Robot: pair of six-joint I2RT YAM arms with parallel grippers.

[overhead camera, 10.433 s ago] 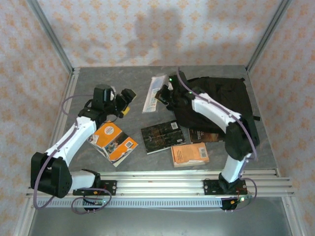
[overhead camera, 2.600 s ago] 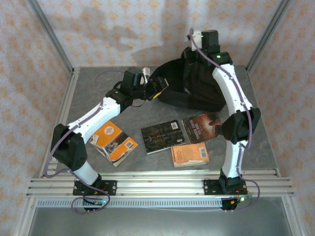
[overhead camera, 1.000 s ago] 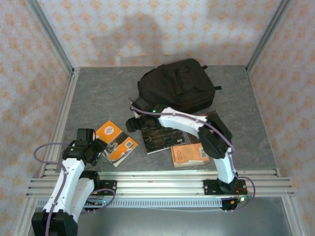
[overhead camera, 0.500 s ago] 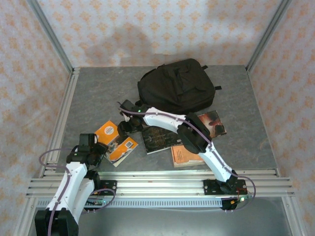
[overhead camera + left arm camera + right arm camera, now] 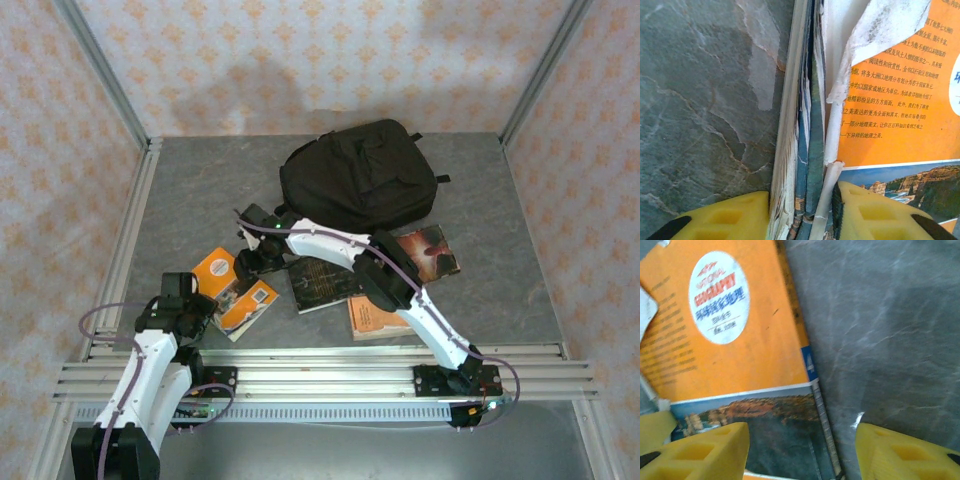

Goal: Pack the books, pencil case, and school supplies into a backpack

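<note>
Grey desk (image 5: 200, 190) | backpack (image 5: 360, 180) at far edge, four books (image 5: 325, 283) not yet packed | left claw (image 5: 802, 210) straddled orange book (image 5: 890, 110), clamp unclear | right claw (image 5: 800, 440) apart

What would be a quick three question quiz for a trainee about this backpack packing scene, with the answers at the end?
1. True or false: the large black fabric backpack lies on the grey stone-pattern table, farther back than every paperback.
2. Which book's edge sits between the jaws of the left gripper?
A. black-covered paperback
B. orange-and-white picture-cover paperback
C. small plain orange paperback
3. How many paperbacks lie on the table outside the backpack?

Key: 1 true; 2 B; 3 four.
</note>
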